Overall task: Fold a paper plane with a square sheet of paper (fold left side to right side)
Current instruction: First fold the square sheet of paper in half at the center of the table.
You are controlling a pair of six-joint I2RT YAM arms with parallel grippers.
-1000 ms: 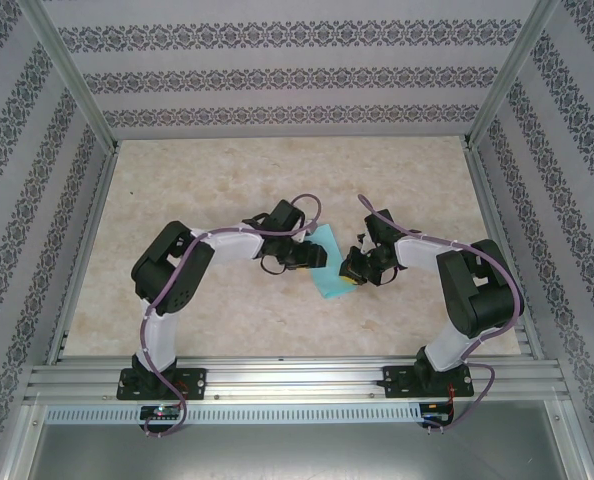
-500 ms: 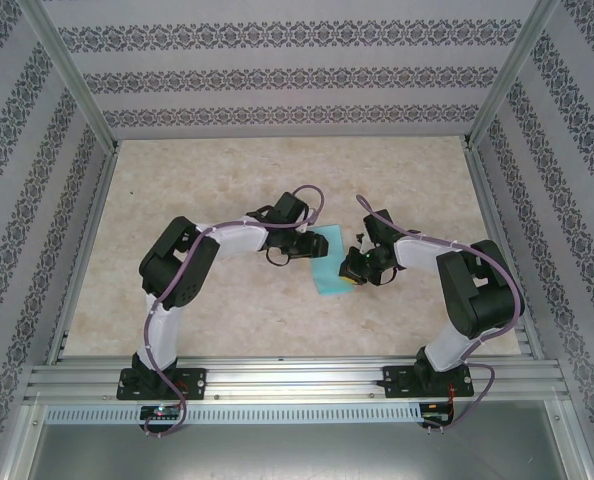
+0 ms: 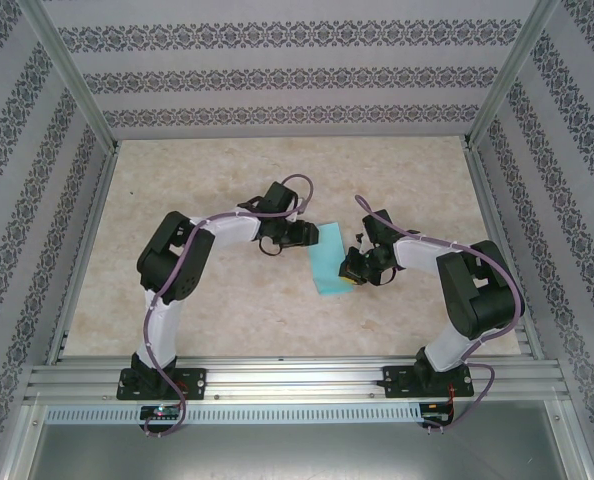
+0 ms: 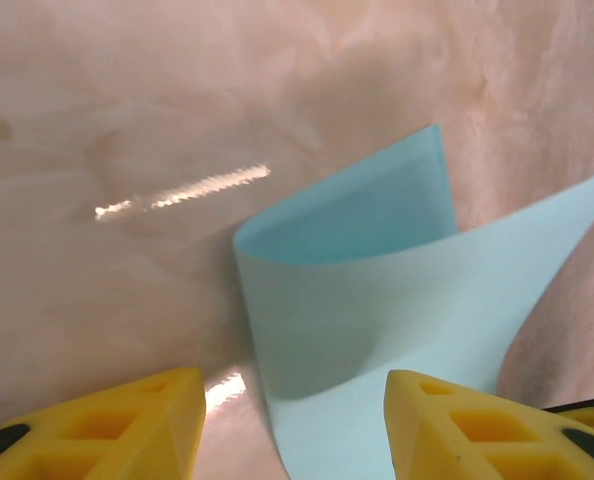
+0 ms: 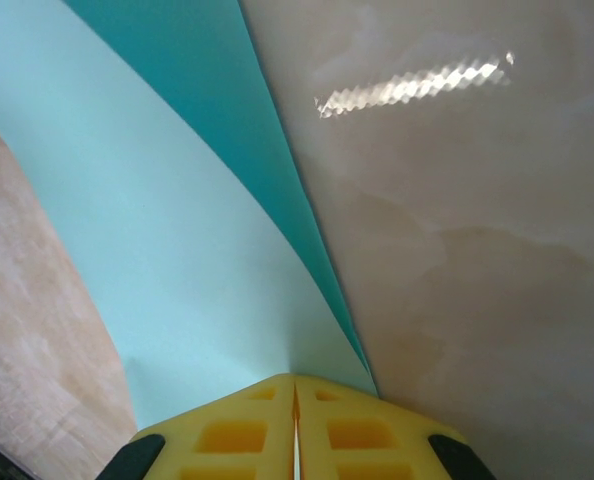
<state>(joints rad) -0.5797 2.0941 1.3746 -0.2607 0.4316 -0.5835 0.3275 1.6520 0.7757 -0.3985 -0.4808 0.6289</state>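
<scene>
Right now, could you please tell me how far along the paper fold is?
Done: the sheet is bent over on itself, both layers meeting in the shut right gripper. In hand: the open left gripper faces the rounded, uncreased bend. Left: pressing that bend into a crease, then every later plane fold.

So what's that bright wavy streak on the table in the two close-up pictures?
Left wrist view: a light's glare off the glossy table, beside the curled turquoise paper sheet, whose inside is shaded. Right wrist view: the same glare; the sheet's lower layer looks darker in shadow.
</scene>
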